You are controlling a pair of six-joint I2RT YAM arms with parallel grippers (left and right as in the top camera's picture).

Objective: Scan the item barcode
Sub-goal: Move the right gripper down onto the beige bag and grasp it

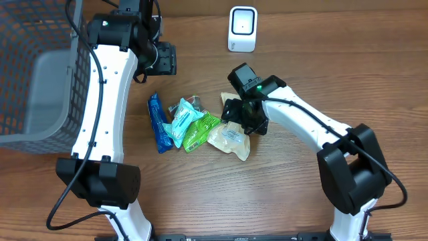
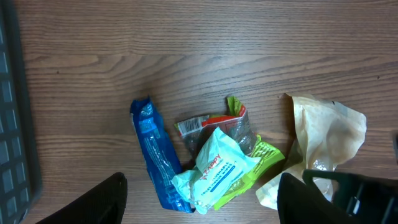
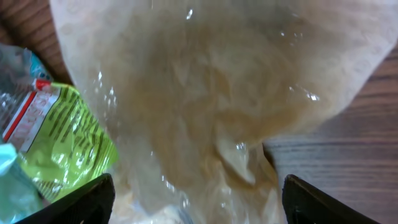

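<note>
Packets (image 1: pixel 194 127) on table (image 1: pixel 281 201) (basket (image 1: pixel 40 73) left).

This looks like a mock shop checkout set up in a robotics lab. A white barcode scanner (image 1: pixel 242 29) stands at the far edge of a wood-grain table (image 1: pixel 267 201), and a grey mesh basket (image 1: pixel 33 33) sits at the left. Snack packets (image 1: pixel 197 130) lie heaped mid-table between two white robot arms (image 1: pixel 107 100).
</note>
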